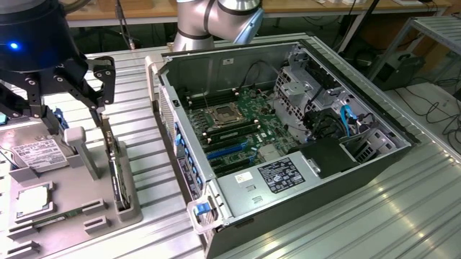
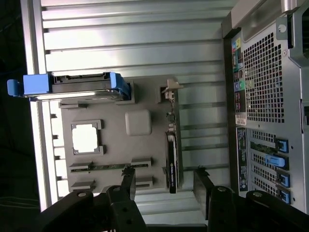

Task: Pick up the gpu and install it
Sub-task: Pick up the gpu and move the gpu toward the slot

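The gpu (image 1: 115, 167) is a thin dark card standing on edge in a slot of the grey holder tray (image 1: 72, 189), at the exterior view's left. In the wrist view the gpu (image 2: 171, 162) shows edge-on, with its silver bracket at the far end. My gripper (image 1: 74, 123) hangs above the tray, slightly behind the card, and holds nothing. Its black fingers (image 2: 128, 181) stand wide open, and my gripper (image 2: 164, 171) is still higher than the card, not yet around it.
The open computer case (image 1: 403, 140) lies to the exterior view's right, with its motherboard (image 1: 238, 129) and blue slots exposed. The tray also carries a hard drive with blue rails (image 2: 72, 87), a processor (image 2: 86, 139) and a memory stick (image 2: 104, 166). Ribbed metal table (image 1: 374, 216) surrounds everything.
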You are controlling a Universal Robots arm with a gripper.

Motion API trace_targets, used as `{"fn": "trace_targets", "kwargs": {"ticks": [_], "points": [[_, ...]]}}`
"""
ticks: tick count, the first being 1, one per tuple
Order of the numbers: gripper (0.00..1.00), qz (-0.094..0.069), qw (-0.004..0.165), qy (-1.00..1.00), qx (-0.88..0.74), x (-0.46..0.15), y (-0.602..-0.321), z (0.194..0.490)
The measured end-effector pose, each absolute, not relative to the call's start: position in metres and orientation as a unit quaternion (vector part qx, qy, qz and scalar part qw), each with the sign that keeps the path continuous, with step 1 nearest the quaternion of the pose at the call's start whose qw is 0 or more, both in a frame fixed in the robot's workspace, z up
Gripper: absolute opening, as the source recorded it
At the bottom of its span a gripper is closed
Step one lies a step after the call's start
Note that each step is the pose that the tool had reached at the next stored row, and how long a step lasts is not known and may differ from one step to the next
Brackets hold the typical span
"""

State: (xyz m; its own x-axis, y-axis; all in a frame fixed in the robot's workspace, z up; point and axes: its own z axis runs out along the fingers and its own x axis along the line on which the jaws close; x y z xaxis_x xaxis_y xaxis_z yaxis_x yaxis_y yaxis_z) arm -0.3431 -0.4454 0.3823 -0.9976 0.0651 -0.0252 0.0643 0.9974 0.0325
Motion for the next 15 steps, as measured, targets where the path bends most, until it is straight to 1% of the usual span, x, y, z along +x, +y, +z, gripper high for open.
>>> {"fn": "trace_targets", "kwargs": {"ticks": [6, 15], "points": [[0.60, 0.011, 0.013, 0.999, 0.032, -0.340, -0.441, 0.376], [0.60, 0.011, 0.013, 1.000, 0.021, -0.338, -0.441, 0.360]]}}
